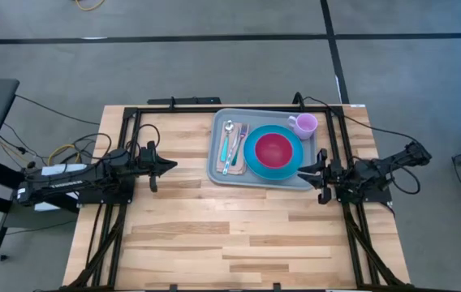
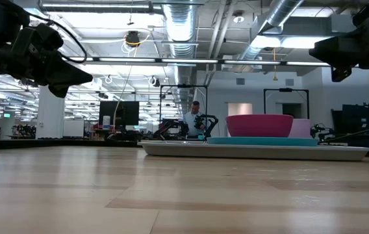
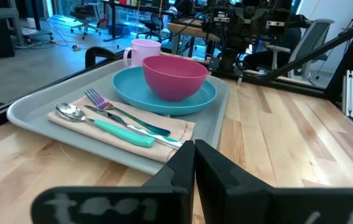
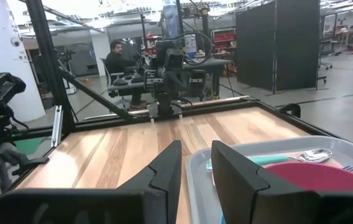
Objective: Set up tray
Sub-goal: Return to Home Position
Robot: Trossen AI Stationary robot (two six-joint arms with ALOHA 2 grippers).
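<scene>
Tray [image 1: 217, 169] on tabletop [image 1: 214, 235] between 2 arms, nearer right one — holds plate [image 1: 251, 159], bowl [image 1: 273, 149], cup [image 1: 304, 124], napkin [image 1: 234, 169] with cutlery [image 1: 229, 142]. Left claw [image 1: 171, 165] clenched, empty, well apart from tray. Right claw [image 1: 302, 171] slightly parted, empty — at tray's corner.

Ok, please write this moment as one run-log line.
tray: plate, bowl, mug, napkin with cutlery | left end effector: shut, raised, left of tray | right end effector: open, raised, by tray's right edge

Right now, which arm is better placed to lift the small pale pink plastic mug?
Right. The right gripper hangs at the edge of the grey-blue rectangular plastic tray nearest the pale pink mug; the left gripper waits beyond the opposite edge.
</scene>
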